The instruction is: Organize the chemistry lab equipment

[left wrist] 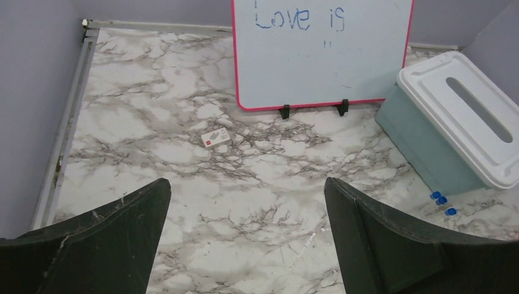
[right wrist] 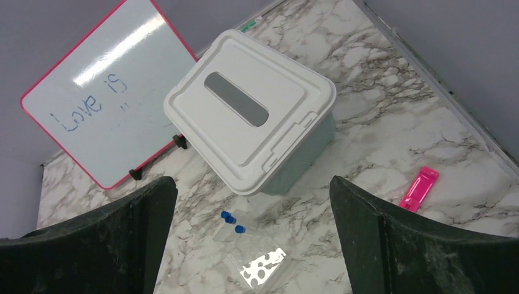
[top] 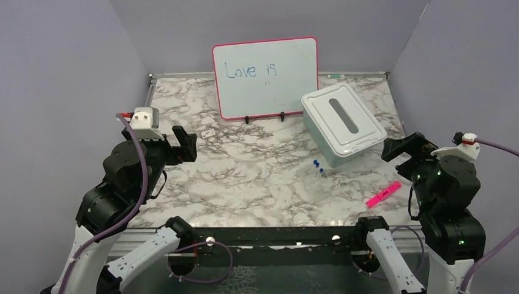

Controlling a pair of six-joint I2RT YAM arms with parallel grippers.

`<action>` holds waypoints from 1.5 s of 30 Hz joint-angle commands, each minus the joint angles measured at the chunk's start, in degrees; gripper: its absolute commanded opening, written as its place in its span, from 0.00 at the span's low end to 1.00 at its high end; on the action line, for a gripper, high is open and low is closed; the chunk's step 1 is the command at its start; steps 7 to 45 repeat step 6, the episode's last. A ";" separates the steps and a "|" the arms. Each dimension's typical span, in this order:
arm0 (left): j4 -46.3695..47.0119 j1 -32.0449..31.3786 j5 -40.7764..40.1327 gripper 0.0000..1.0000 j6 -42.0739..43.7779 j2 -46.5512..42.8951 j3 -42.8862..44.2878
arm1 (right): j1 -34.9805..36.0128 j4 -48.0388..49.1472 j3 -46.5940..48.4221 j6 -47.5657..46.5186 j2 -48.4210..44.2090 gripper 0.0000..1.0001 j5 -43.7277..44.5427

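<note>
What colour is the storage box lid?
White lid on a pale teal box; clearest in right wrist view.

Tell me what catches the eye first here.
The pink-framed whiteboard reading "Love is" stands at the back centre. Just right of it sits a pale bin with a slotted white lid, and small blue-capped pieces lie at its near side. A pink marker lies alone at the front right.

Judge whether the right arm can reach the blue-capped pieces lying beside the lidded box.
Probably yes: the right gripper is open, and nothing lies between it and the blue-capped pieces.
</note>
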 commanded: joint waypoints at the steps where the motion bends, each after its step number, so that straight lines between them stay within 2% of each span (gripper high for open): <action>1: -3.96 0.00 -4.51 0.99 1.12 -0.50 0.70 | -0.13 -1.91 1.04 1.94 -1.63 1.00 4.59; 45: -4.30 0.00 -5.70 0.99 1.21 -0.41 1.29 | -0.13 -1.62 -0.13 2.10 -1.52 1.00 4.61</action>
